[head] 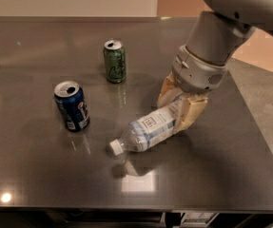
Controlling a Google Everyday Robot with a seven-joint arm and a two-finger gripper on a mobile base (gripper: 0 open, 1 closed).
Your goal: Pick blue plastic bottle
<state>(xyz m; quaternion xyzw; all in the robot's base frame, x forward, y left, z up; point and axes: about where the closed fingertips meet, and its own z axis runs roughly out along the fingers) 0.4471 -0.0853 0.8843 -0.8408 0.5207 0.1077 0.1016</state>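
on the left of the dark grey table [36,179] a dark blue soda can [72,106] stands upright with its top opened. further back and a little to the right, a green soda can [114,61] stands upright too, well apart from the blue one.

right of both cans comes the blue plastic bottle [148,129]. it lies slantwise, with its white cap [116,147] pointing toward the table's front left and its pale blue-and-white label facing up. the cap end sits lower than the base end, and its reflection shows on the tabletop just below the cap. the bottle is near the blue can but does not touch it.

the bottle's base end runs straight into my gripper [176,112]. i come down on it from above and from the right, my two tan fingers [193,110] set one behind the bottle and one in front of it. they are pinching the bottle's base end between them, so the bottle sticks out leftward from my hand. my grey wrist and arm [212,42] rise from there toward the upper right corner.
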